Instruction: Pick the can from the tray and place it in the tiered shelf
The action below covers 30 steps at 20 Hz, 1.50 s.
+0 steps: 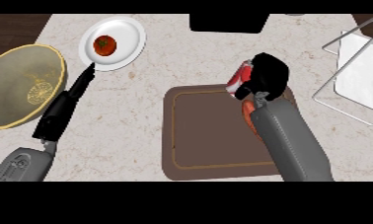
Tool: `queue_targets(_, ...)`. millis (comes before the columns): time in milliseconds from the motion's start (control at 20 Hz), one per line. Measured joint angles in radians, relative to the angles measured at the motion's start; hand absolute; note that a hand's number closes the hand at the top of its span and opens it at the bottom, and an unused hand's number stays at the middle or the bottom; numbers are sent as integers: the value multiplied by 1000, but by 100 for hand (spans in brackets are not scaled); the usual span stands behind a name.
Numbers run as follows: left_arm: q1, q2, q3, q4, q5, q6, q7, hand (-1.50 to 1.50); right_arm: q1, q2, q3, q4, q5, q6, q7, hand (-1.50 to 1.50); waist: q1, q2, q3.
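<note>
A red can (240,76) with a silver rim shows at the far right corner of the brown tray (204,134). My right hand (267,76) is curled round it and hides most of it. An orange thing (249,116) lies on the tray, partly under my right forearm. The tiered shelf (353,70), a white wire rack, stands at the right edge. My left hand (67,103) stretches flat and open over the counter at the left, its fingertips touching the rim of a white plate (128,33).
The white plate carries a tomato (105,45). A yellow-rimmed bowl (22,90) sits at the far left. A black object (229,22) stands at the counter's back edge. Dark wood shows beyond the counter's corners.
</note>
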Motion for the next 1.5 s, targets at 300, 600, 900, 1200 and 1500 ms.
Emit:
queue_targets(300,11,-12,5,11,-12,1,-6,0,-216,-42,-68,99,51,-133,-25,150,-12,-8,-1)
queue_targets(600,41,7,29,-16,-6,-13,10,0,-363,-101,-77,42,144,-160,14,150,-27,-18,-1)
queue_targets(900,24,1,51,-12,-13,-22,32,0,-509,-167,-116,-28,177,6,62,150,-41,-21,-2)
queue_targets(1200,49,-20,49,-30,-35,-16,34,0,-605,-238,-189,-42,165,161,90,150,-42,-21,-2)
queue_targets(1500,45,-16,72,-34,-36,-36,36,0,-640,-337,-242,-3,147,309,41,150,-44,-20,-2)
